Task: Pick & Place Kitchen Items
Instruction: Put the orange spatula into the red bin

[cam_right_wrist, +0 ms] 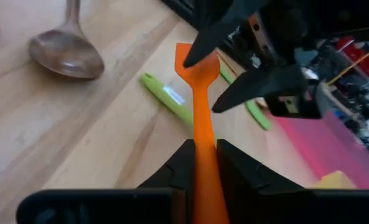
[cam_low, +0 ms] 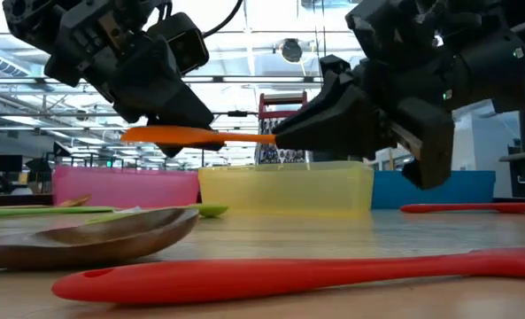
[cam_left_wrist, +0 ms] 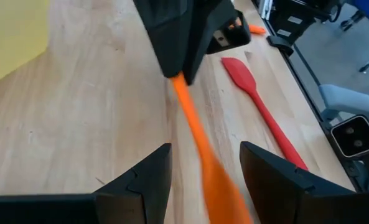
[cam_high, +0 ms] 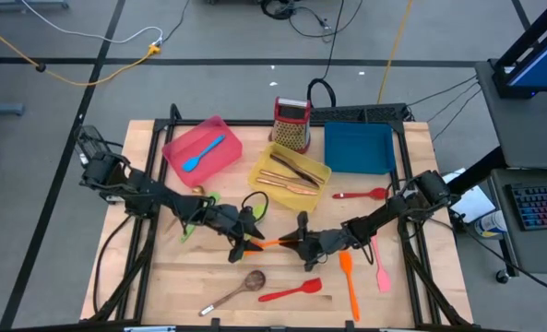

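Observation:
An orange spatula (cam_high: 268, 243) hangs level above the middle of the table, between my two grippers. My right gripper (cam_right_wrist: 203, 155) comes from the table's right and is shut on its handle. My left gripper (cam_left_wrist: 206, 168) comes from the left and is open. Its two fingers stand on either side of the spatula's blade (cam_left_wrist: 221, 186), with a gap showing on each side. The low view shows the spatula (cam_low: 191, 136) well clear of the wood. My right gripper pinches the orange spatula's handle (cam_right_wrist: 201, 127) between its two fingers. The fingers come about level from the table's right and lie along the handle. The spatula sticks straight out past the fingertips, lifted clear, its blade (cam_right_wrist: 193, 59) toward my left gripper.
At the back stand a pink tray (cam_high: 227, 152) with a blue spatula, a yellow tray (cam_high: 259, 175) with copper cutlery, a blue tray (cam_high: 358, 148) and a grater (cam_high: 291, 123). Loose on the table lie a wooden spoon (cam_high: 241, 288), red spatula (cam_high: 291, 292), green utensil (cam_high: 195, 217), a second orange spatula (cam_high: 349, 281), pink spatula (cam_high: 380, 267) and red spoon (cam_high: 361, 195).

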Robot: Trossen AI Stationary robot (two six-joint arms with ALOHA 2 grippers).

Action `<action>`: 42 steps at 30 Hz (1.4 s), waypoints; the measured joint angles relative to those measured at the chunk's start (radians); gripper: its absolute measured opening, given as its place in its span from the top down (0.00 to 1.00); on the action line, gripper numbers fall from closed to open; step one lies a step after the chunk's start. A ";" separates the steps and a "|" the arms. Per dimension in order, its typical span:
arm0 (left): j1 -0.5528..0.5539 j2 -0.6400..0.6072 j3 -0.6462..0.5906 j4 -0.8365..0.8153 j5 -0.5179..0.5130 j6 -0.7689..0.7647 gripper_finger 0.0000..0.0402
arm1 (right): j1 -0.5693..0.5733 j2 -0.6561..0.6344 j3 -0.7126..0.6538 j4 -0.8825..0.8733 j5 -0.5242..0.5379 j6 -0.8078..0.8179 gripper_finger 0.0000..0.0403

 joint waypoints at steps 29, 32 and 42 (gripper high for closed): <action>0.065 0.001 -0.004 -0.043 0.016 -0.049 0.96 | 0.000 0.000 0.000 0.054 0.091 -0.101 0.81; 0.072 0.000 -0.004 -0.050 0.005 -0.049 0.94 | 0.000 0.000 0.000 0.067 0.086 -0.094 0.74; 0.084 -0.074 0.003 -0.163 -0.060 -0.022 0.96 | 0.000 0.000 0.002 0.145 0.222 -0.096 0.56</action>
